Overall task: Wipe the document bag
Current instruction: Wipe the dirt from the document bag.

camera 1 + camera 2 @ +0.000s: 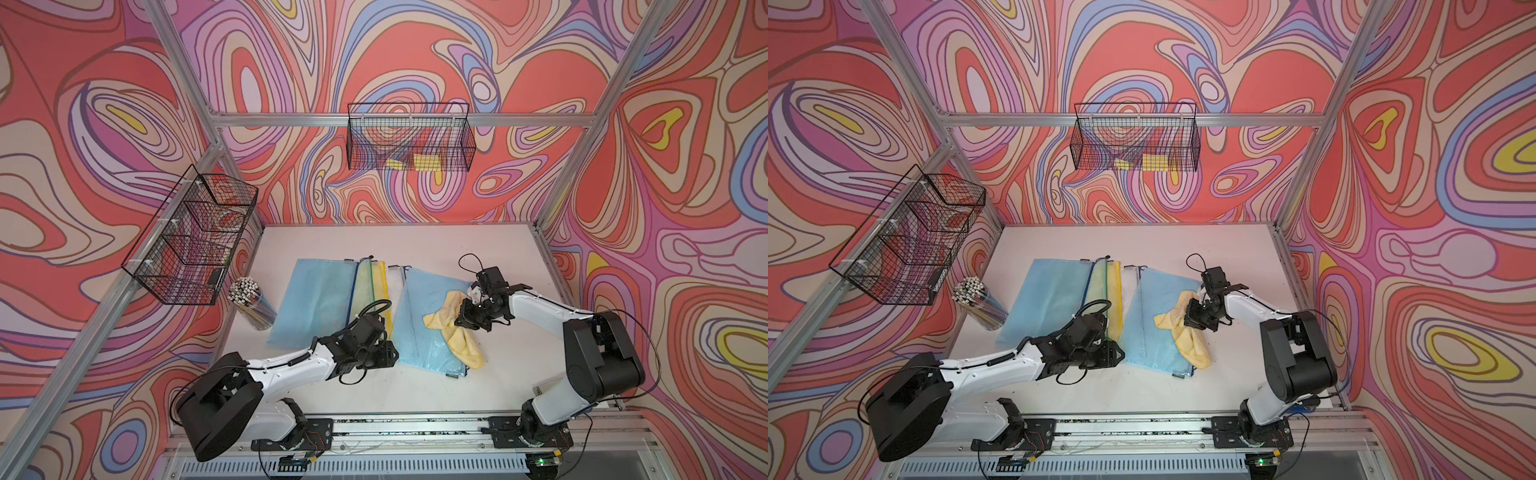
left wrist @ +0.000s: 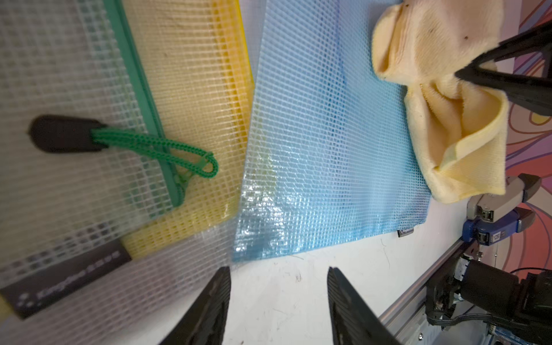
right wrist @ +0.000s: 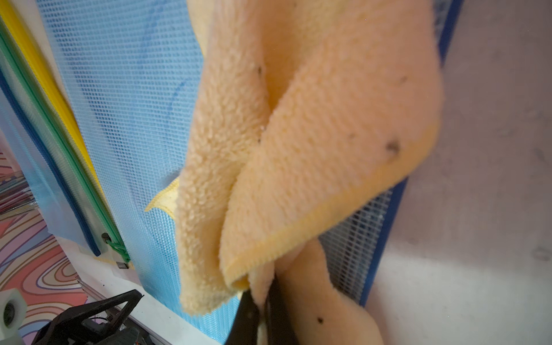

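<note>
A blue mesh document bag (image 1: 419,332) (image 1: 1150,332) lies flat on the white table, right of centre. A crumpled yellow cloth (image 1: 455,336) (image 1: 1192,338) rests on its right half. My right gripper (image 1: 462,318) (image 1: 1191,318) is shut on a fold of the cloth (image 3: 298,134) and holds it against the bag (image 3: 125,119); in the right wrist view that gripper (image 3: 263,301) pinches the fabric. My left gripper (image 1: 392,355) (image 2: 279,274) stands open over bare table, just off the near left corner of the bag (image 2: 328,134), with nothing between its fingers.
Left of the bag lie a second blue bag (image 1: 311,303), a clear bag with a green zipper (image 2: 59,74) and a yellow bag (image 2: 194,89), overlapping. A clear cup of pens (image 1: 249,303) stands at the table's left edge. Wire baskets (image 1: 195,237) (image 1: 409,137) hang on the walls.
</note>
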Robot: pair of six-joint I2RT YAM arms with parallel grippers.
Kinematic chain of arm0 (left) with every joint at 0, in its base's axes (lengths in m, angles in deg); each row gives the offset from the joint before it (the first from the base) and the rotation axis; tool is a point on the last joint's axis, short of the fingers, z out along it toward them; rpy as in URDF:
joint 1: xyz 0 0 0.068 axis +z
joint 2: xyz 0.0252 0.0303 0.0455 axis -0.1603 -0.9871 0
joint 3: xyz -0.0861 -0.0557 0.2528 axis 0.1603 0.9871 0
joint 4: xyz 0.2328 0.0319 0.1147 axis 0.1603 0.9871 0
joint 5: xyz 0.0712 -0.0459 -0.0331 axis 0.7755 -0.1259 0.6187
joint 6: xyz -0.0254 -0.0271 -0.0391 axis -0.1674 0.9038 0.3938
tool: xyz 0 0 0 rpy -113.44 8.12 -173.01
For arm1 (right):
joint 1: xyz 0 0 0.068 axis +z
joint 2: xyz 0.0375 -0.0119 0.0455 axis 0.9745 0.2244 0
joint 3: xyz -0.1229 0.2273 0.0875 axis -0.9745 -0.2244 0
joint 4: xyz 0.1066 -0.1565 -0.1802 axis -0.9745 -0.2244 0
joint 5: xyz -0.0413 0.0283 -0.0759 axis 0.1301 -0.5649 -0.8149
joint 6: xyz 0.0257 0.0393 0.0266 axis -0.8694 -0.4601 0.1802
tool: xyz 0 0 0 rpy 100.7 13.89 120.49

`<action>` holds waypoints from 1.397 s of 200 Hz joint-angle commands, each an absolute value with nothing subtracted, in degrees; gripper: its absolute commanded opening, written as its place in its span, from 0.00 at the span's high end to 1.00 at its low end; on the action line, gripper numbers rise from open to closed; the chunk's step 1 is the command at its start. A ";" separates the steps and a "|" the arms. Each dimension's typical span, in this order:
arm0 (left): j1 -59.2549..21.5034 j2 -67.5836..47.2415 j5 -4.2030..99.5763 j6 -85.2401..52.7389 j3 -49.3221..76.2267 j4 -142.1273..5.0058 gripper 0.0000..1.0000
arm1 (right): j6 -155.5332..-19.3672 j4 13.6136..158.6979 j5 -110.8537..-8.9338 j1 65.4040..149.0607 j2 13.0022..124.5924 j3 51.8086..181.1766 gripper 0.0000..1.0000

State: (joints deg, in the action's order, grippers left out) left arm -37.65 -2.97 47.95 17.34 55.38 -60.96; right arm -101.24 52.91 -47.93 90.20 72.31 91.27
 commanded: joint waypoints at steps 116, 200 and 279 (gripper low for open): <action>-37.03 -8.42 48.30 20.65 59.31 -71.16 0.70 | -101.18 53.11 -48.78 90.45 72.27 90.72 1.00; -37.06 -5.67 48.56 20.23 57.56 -69.73 1.00 | -101.06 50.55 -50.28 93.74 68.81 93.99 1.00; -37.02 -5.93 48.17 20.05 54.57 -68.95 1.00 | -107.99 57.71 -45.03 111.91 77.34 103.37 1.00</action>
State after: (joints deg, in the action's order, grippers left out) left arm -37.19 -6.64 47.93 19.72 55.68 -69.96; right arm -104.35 53.94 -47.10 108.03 71.66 103.05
